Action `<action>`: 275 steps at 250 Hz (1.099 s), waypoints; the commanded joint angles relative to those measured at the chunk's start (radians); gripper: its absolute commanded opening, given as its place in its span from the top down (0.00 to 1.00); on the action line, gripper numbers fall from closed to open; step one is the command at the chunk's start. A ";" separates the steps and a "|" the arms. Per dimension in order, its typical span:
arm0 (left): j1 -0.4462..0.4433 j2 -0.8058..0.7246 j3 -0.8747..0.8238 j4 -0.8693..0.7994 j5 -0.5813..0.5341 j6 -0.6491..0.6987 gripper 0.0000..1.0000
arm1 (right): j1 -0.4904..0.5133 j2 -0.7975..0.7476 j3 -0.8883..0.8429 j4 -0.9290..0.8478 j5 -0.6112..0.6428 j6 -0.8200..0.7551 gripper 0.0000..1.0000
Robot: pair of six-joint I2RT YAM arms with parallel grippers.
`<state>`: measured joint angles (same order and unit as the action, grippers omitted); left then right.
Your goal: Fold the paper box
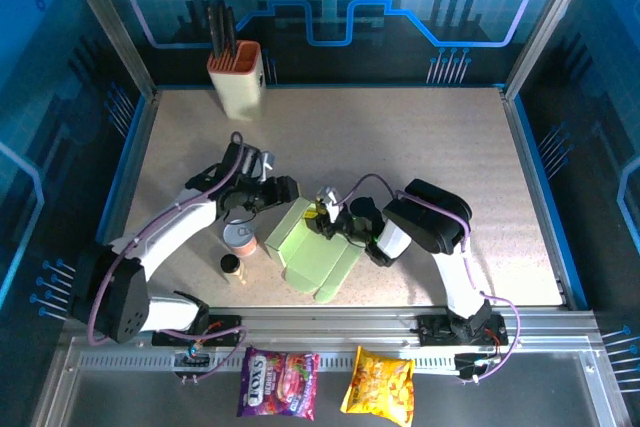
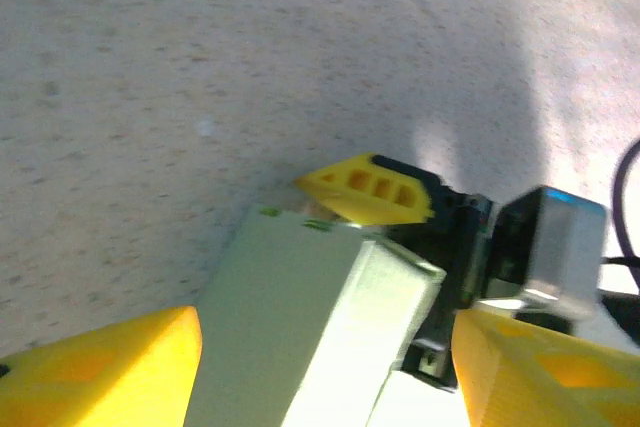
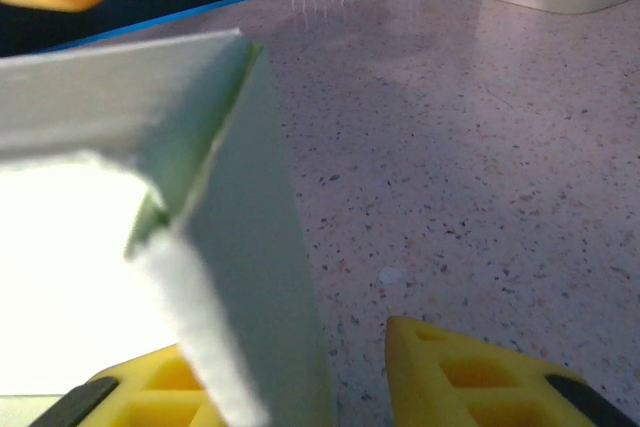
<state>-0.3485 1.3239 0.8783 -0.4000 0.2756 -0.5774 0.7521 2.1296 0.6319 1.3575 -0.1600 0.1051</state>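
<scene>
Reading first: the purple sweets bag (image 1: 278, 383) is showing "FOX'S" in white. It is lying beside a yellow snack bag (image 1: 379, 383) whose lettering is too small to read. Both are on the grey ledge in front of the arm bases. The paper box (image 1: 312, 249) is carrying a tiny green mark near one edge in the left wrist view, blurred past reading.

The box is sitting around the middle of the speckled beige tabletop (image 1: 430, 147), half formed, with a loose flap trailing towards the near edge. The left end effector (image 2: 325, 367) is reaching in from the left. Its yellow fingers are standing apart with the box body running between them, and a dark gap is showing beside one finger. The right end effector (image 3: 290, 367) is facing it from the other side. Its jaws are apart and straddling one thin wall of the box, with a strip of tabletop showing between that wall and one finger.

Just left of the box, a small pinkish can (image 1: 240, 238) and a little brown jar (image 1: 232, 266) are standing. At the far edge, a beige, orange-rimmed holder (image 1: 238, 79) is carrying dark handles. Blue panels with circuit lines and a gear outline are closing in the cell, framed by metal rails.

An orange blur is sitting in the top corner of the right wrist view, and I can't tell what it is. One face of the box is washing out to white there.
</scene>
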 commanded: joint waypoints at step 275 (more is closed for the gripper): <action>-0.002 0.342 -0.006 0.056 0.209 0.036 0.52 | 0.079 -0.005 0.021 -0.073 0.341 -0.042 1.00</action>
<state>-0.2928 1.6382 0.8692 -0.3077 0.4194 -0.5694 0.8120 2.1437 0.6426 1.3487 0.0902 0.0738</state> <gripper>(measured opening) 0.479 0.090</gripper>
